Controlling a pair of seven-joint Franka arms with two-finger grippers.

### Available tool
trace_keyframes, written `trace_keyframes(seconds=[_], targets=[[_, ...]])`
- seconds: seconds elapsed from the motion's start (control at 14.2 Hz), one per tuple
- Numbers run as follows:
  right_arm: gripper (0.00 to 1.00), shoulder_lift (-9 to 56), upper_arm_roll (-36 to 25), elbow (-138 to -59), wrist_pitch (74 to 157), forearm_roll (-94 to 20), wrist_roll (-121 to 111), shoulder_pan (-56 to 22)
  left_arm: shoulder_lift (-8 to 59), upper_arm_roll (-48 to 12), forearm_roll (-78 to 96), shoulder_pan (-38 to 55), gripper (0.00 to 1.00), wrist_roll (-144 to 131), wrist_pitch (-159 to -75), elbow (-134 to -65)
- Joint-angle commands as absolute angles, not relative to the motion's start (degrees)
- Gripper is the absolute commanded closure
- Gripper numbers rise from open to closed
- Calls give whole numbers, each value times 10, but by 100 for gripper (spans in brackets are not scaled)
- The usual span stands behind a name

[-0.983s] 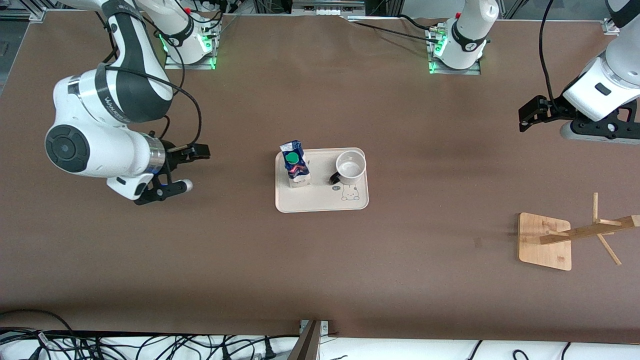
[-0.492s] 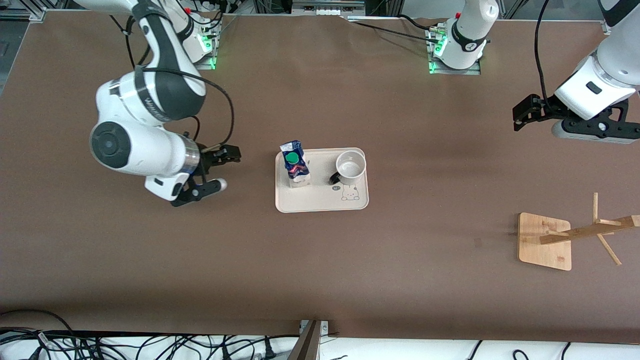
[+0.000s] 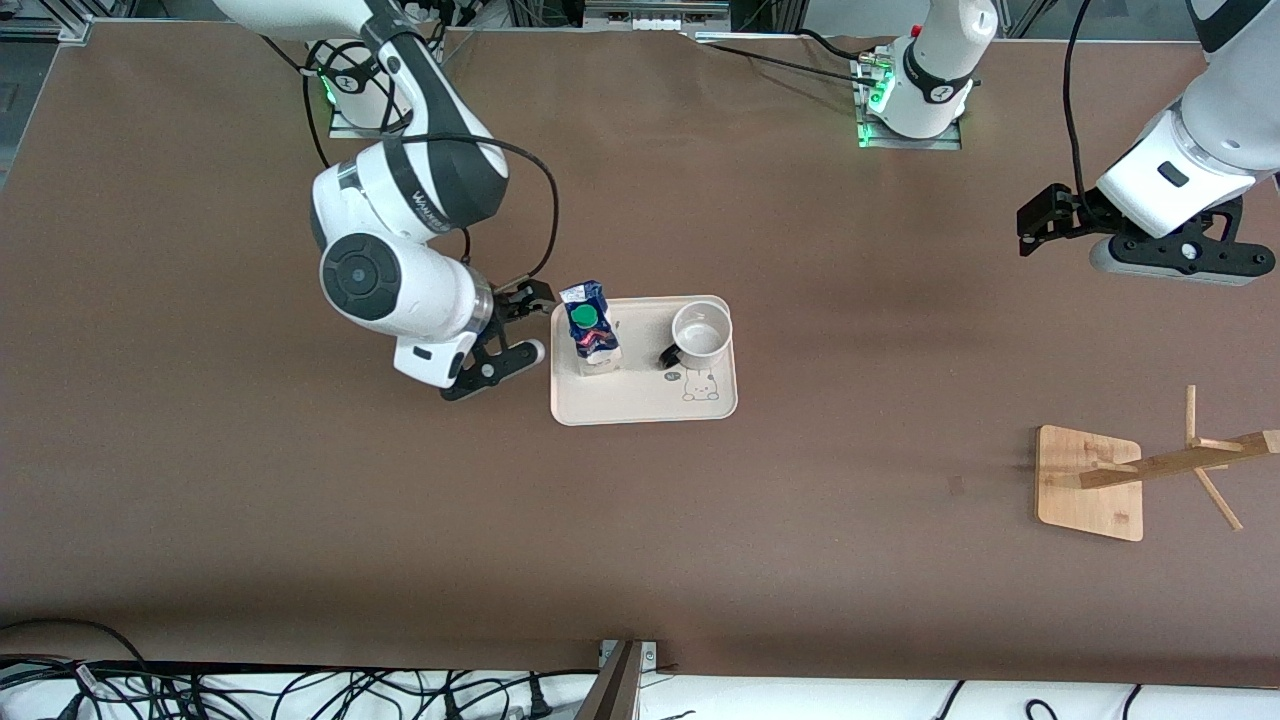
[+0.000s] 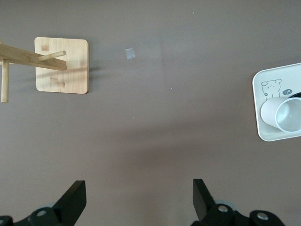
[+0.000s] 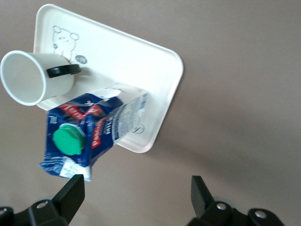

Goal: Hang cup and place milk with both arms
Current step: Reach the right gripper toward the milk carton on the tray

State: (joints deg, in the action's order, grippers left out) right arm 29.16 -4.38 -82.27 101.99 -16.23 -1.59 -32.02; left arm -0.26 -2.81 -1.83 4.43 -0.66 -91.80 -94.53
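With its fingers spread wide, the right gripper [image 3: 520,330] sits just beside the cream tray [image 3: 640,405], at the edge toward the right arm's end of the table, and it's lined up with the milk [image 3: 590,328]. Nothing between those fingers! The carton stands upright on the tray, green cap [image 5: 68,139] on top, at the side closest to that gripper. Next to it on the same tray is the cup [image 3: 700,335], mouth up, its black loop handle [image 5: 63,70] pointing toward the milk. Over at the left arm's end, the left gripper [image 3: 1045,220] hangs above bare brown table [image 3: 860,520], well apart from the tray, fingers [image 4: 70,200] open and empty. Nearer the front camera there stands the wooden cup rack [image 3: 1150,470], pegs bare.
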Motion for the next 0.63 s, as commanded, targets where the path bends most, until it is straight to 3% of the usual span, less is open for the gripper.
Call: trace_keyframes(seconds=[0.0, 0.56], targets=[[0, 290, -48, -809, 1018, -166, -8, -351, 0, -29, -15, 44, 0, -3, -906, -933], [0, 296, -48, -810, 1018, -134, -8, -374, 0, -29, -16, 44, 0, -3, -906, -933]])
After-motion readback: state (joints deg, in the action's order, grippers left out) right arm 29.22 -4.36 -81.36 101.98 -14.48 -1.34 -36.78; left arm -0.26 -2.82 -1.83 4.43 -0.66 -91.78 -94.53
